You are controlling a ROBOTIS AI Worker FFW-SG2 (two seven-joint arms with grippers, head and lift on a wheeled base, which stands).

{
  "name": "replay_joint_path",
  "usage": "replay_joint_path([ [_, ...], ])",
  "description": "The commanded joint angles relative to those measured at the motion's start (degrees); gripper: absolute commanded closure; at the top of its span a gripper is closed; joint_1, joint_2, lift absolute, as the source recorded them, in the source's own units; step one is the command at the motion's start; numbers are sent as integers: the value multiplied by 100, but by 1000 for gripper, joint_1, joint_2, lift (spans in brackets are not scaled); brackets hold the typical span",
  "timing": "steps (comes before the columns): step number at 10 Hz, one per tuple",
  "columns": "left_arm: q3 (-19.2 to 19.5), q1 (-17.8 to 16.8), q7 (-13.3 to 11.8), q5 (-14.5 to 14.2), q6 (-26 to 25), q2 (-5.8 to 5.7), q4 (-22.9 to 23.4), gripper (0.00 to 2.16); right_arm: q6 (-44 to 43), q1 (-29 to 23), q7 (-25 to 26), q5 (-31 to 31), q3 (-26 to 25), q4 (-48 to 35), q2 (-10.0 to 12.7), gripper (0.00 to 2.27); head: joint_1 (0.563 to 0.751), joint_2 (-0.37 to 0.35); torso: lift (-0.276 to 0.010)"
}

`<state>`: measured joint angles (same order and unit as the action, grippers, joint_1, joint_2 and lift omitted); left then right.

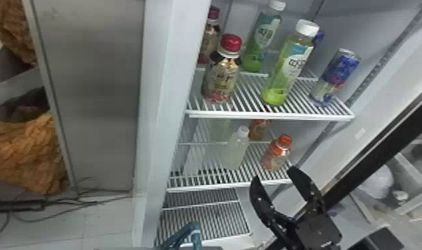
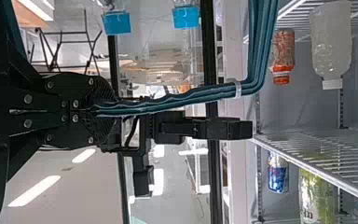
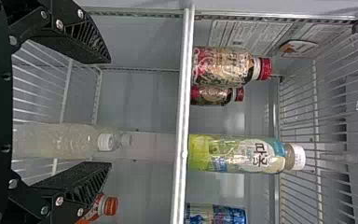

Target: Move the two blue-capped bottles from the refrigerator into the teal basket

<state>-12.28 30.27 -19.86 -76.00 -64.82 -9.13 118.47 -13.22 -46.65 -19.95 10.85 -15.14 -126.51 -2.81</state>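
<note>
Apparently inside teal basket (image 2: 262, 42), upright: both blue-capped bottles (image 2: 116, 23) (image 2: 186, 17). Left pincer closed; right pincer (image 1: 273, 174) wide open, empty, near shelf's (image 1: 226, 186) front right corner. Could topple bottles by swinging basket, or knock orange-capped bottle (image 1: 275, 158) by closing carelessly.

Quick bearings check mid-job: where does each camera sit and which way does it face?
Head view: on the head, facing forward and down into the refrigerator; the open right fingers show.
Left wrist view: on the left wrist, looking out along the left fingers, closed.
Right wrist view: on the right wrist, facing into the refrigerator between the right fingers.
Head and right wrist share the front green bottle.
</note>
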Motion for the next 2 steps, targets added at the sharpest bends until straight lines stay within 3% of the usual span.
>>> replay_joint_path([
  [1,-3,-4,0,-2,0,-1,0,1157,-1,11,0,-13,2,2,0,248,695,-350,-159],
  [2,-3,-4,0,-2,0,-1,0,1157,-15,-3,0,-21,2,-13,0,248,695,-350,-159],
])
